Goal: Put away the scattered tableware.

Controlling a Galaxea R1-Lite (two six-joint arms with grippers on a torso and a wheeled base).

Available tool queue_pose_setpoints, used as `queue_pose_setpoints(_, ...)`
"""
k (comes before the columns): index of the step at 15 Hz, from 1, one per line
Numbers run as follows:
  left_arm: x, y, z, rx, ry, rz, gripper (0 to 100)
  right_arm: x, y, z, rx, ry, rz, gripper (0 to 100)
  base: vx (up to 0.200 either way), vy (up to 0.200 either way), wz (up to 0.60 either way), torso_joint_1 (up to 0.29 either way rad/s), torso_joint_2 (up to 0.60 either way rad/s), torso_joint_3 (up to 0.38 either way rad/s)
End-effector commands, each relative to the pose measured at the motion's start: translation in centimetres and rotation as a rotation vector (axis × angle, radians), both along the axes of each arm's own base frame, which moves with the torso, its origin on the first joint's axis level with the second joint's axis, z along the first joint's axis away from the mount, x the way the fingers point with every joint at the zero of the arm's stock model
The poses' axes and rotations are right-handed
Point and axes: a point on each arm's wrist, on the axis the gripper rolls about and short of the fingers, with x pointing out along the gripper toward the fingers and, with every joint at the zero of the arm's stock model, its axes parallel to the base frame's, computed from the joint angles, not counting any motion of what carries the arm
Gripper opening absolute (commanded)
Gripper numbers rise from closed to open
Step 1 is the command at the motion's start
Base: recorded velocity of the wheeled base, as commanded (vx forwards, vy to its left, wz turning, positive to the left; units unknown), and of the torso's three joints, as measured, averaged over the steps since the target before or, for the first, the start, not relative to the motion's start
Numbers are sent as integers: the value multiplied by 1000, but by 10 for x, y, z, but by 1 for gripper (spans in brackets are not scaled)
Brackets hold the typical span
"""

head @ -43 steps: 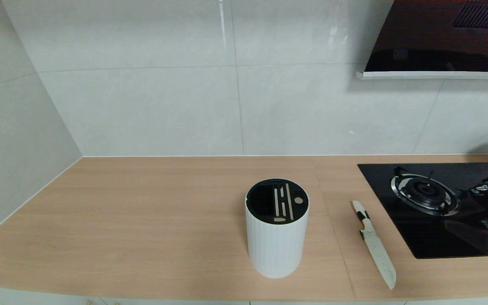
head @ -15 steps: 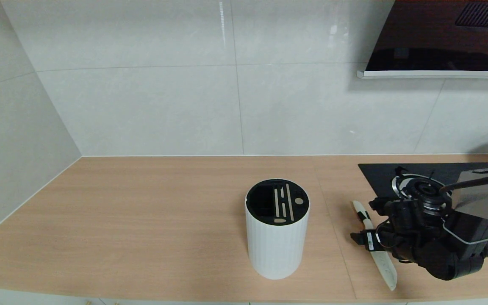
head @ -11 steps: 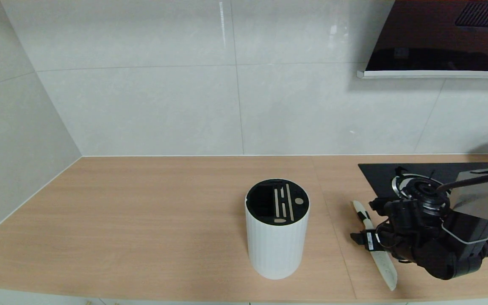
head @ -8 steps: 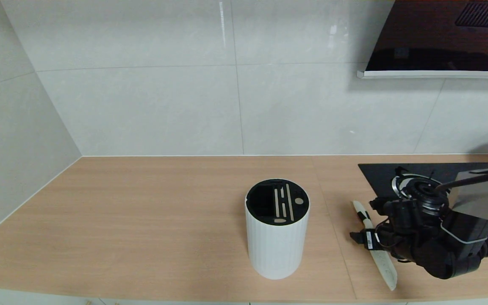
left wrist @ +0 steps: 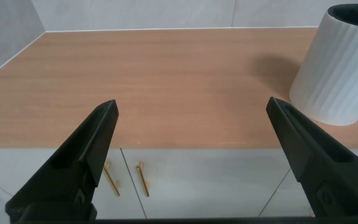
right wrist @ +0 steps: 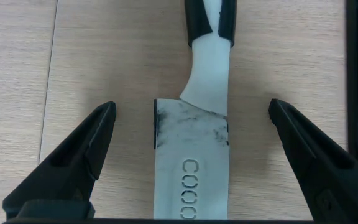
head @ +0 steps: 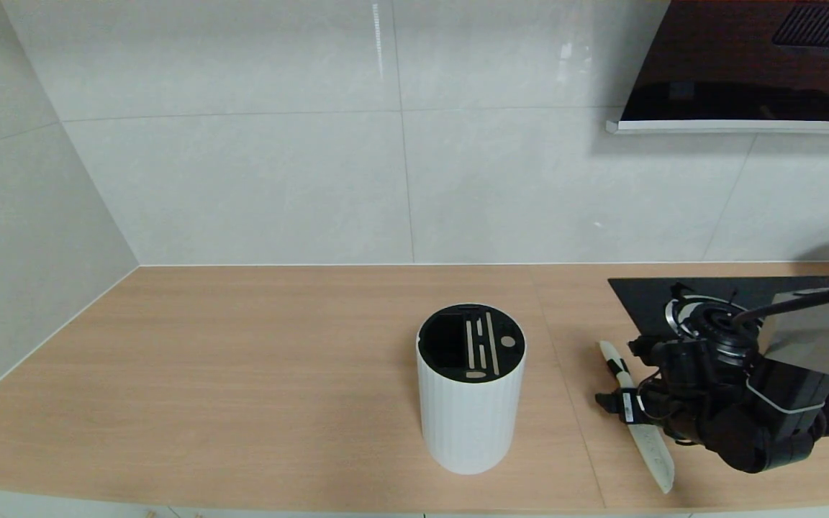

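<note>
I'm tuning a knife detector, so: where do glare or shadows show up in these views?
Head view: a vertical glare streak on the wall tiles, and the glossy hood shows reflections. Left wrist view: the holder throws a soft shadow on the counter. Right wrist view: the knife is evenly lit, without glare.

Knife (right wrist: 191, 149) lies flat on the wooden counter (right wrist: 104, 56); the open right gripper (right wrist: 191, 134) straddles its blade.

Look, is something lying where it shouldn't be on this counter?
Yes. The white knife with a speckled blade lies flat on the wooden counter beside the black stove, outside the white ribbed holder, whose slots look empty. The right gripper is open, a finger either side of the blade.
</note>
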Motion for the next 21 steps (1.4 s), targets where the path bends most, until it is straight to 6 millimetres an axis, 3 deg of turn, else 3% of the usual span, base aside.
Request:
queue_pose_setpoints(1,0,0,0,0,0,0,100,-1,0,-2,-1,8,1,100,0,0,0,0,0,0)
queue_pose_setpoints(2,0,0,0,0,0,0,100,0,0,-3,-1,10,1,0,0,0,0,0,0,0)
queue_pose_setpoints(10,0,0,0,0,0,0,100,-1,0,-9,-9,24,2,0,0,0,0,0,0,0)
queue_pose_setpoints(14,0,0,0,2,0,0,100,-3,0,7,-7,-26,-3,0,0,0,0,0,0,0)
queue_pose_setpoints(17,0,0,0,8,0,-1,100,-9,0,50,-8,-138,-18,0,0,0,0,0,0,0)
queue_pose_setpoints(19,0,0,2,14,-11,-7,100,-14,0,90,-3,-246,-37,0,0,0,0,0,0,0)
queue_pose_setpoints(21,-1,-2,16,29,-3,-93,100,-23,3,145,18,-340,-26,0,0,0,0,0,0,0)
